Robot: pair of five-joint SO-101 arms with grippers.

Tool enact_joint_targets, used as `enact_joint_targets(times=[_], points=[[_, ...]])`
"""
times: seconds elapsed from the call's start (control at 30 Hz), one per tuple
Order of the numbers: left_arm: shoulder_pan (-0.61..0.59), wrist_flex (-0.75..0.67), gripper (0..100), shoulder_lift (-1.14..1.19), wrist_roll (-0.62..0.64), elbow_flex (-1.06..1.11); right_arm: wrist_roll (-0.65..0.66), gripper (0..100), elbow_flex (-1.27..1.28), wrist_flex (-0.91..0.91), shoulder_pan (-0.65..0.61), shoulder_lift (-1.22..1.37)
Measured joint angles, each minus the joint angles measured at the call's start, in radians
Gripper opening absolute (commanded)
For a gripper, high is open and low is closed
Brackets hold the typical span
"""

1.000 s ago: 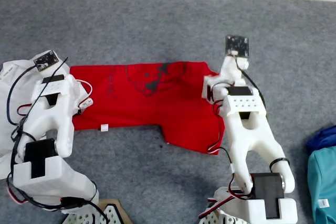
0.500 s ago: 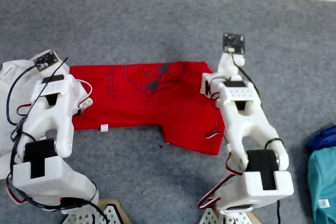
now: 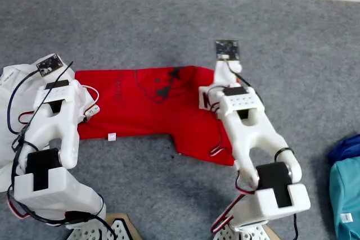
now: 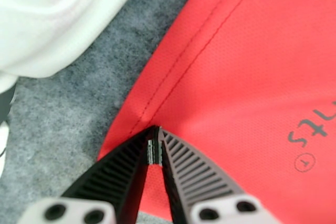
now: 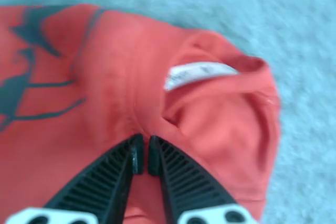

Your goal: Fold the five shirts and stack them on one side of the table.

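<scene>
A red shirt with a dark print lies spread across the middle of the grey table. My left gripper is shut on the shirt's hemmed edge at its left end, beside a white shirt. My right gripper is shut on a bunched fold of the red shirt just beside the collar, where a white label shows. In the high view the left arm stands over the shirt's left end and the right arm over its right part, each hiding its own fingers.
The white shirt lies crumpled at the table's left edge, partly under the left arm. A dark blue shirt and a teal shirt lie at the right edge. Bare grey table stretches behind the red shirt.
The right arm has swung to the left, drawing the red shirt's collar end leftward with it. The left arm has kept still.
</scene>
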Motion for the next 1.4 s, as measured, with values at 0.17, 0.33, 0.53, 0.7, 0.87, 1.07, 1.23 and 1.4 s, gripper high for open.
enact_joint_targets(times=[0.17, 0.33, 0.53, 0.7, 0.87, 1.07, 1.23, 1.4], points=[[0.0, 0.0, 1, 0.0, 0.0, 0.0, 0.044, 6.7, 0.092, -0.06, -0.035, -0.1], [0.0, 0.0, 1, 0.0, 0.0, 0.0, 0.051, 17.1, 0.118, -0.097, -0.032, -0.141], [0.0, 0.0, 1, 0.0, 0.0, 0.0, 0.051, 17.3, 0.127, -0.193, 0.026, -0.141], [0.0, 0.0, 1, 0.0, 0.0, 0.0, 0.051, 17.3, 0.127, -0.284, 0.064, -0.123], [0.0, 0.0, 1, 0.0, 0.0, 0.0, 0.051, 17.3, 0.104, -0.284, 0.075, -0.005], [0.0, 0.0, 1, 0.0, 0.0, 0.0, 0.051, 17.3, 0.014, -0.164, 0.081, 0.035], [0.0, 0.0, 1, 0.0, 0.0, 0.0, 0.051, 13.8, 0.008, -0.15, 0.064, 0.035], [0.0, 0.0, 1, 0.0, 0.0, 0.0, 0.051, 2.7, 0.008, -0.132, 0.025, 0.037]])
